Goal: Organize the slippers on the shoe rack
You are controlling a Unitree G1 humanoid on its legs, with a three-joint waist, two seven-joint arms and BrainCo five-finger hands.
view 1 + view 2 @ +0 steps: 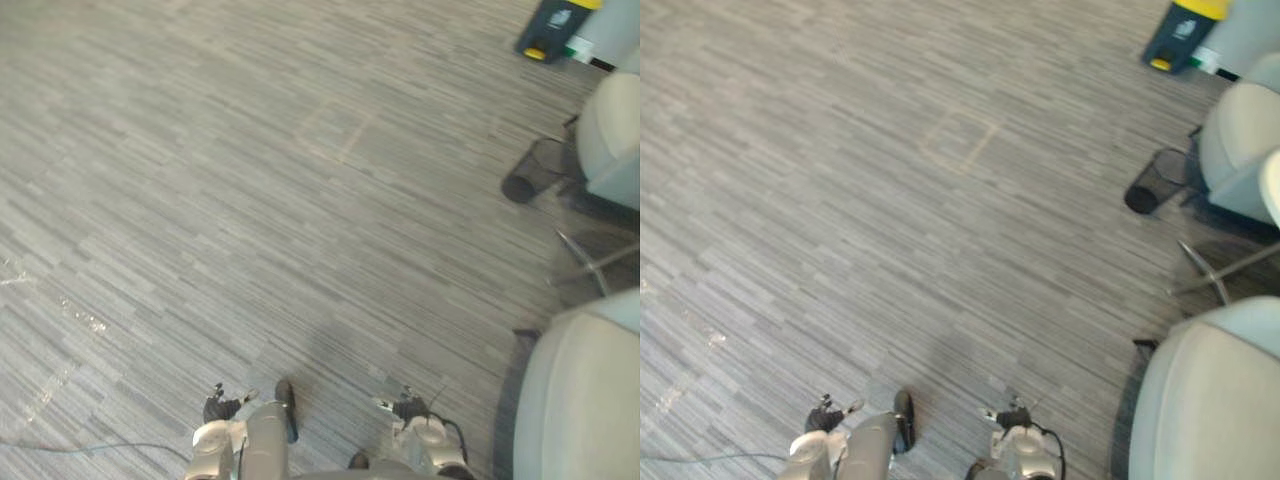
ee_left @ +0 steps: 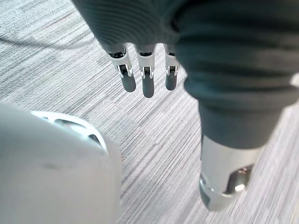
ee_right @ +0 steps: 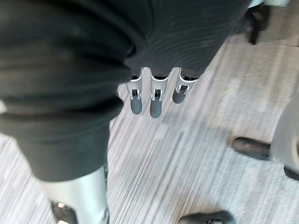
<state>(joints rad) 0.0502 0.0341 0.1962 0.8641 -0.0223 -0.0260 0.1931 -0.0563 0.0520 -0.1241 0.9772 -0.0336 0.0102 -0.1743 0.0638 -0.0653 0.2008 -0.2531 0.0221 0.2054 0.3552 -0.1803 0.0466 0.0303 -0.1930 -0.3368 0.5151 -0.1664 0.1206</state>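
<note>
My left hand (image 2: 146, 81) hangs down over the floor (image 1: 250, 200), a grey carpet of fine stripes. Its fingers (image 2: 127, 78) are straight and released, side by side, with nothing between them and the thumb (image 2: 224, 184), which stands apart. My right hand (image 3: 155, 100) hangs the same way: its fingers (image 3: 136, 101) are relaxed and empty, with dark tips pointing down at the carpet. Neither hand touches anything. Where the slippers and the shoe rack are I cannot tell from what I see. A faint square outline (image 1: 335, 130) is marked in the carpet ahead of me. On my right a pale chair (image 1: 585, 400) stands near, and a second pale chair (image 1: 615, 130) stands farther off, its thin metal legs (image 1: 1220, 270) spread on the carpet between the two. A black mesh bin (image 1: 1155, 180) sits just beside the farther chair. Beyond that, at the far right, a dark blue object with yellow parts (image 1: 1180, 35) stands on the carpet, well apart from both of my hands.
</note>
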